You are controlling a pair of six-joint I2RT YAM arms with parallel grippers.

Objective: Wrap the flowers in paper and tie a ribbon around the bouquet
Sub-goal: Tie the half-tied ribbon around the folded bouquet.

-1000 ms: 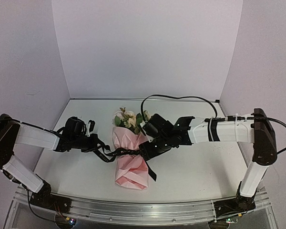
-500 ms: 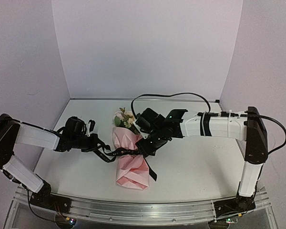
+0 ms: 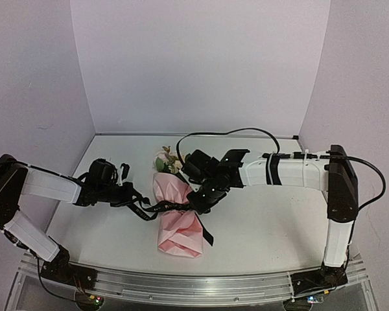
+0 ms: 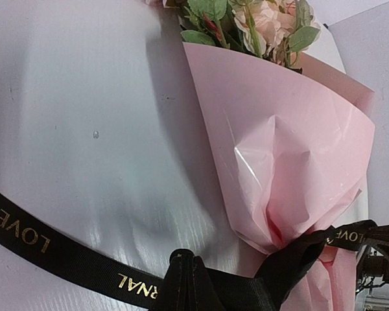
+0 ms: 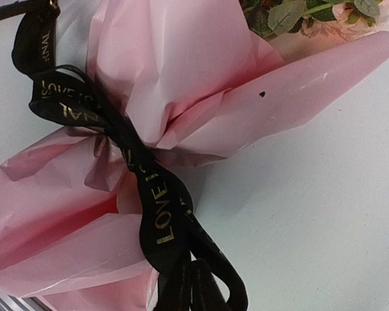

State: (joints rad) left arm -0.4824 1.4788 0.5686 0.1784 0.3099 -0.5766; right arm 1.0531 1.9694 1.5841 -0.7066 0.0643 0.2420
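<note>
The bouquet lies mid-table: light-pink paper (image 3: 178, 223) in a cone, pinched at the waist, with the flowers (image 3: 170, 160) poking out at its far end. The black ribbon (image 3: 154, 208) with gold lettering crosses that waist. My left gripper (image 3: 135, 199) is shut on the ribbon just left of the bouquet; its wrist view shows the fingertips (image 4: 188, 272) pinching the ribbon (image 4: 26, 236) beside the paper (image 4: 292, 162). At the waist's right side my right gripper (image 3: 198, 206) is shut on a ribbon loop (image 5: 162, 207); its fingertips (image 5: 194, 285) sit beside the paper (image 5: 181, 65).
The white table (image 3: 266, 220) is walled by pale purple panels on three sides. My right arm's black cable (image 3: 220, 133) arches above the flowers. A metal rail (image 3: 194, 285) runs along the near edge. One ribbon tail (image 3: 206, 234) trails off the bouquet's right side.
My right arm has moved slightly left at the bouquet's waist, its jaws shut on the ribbon. The left arm and the bouquet have stayed put.
</note>
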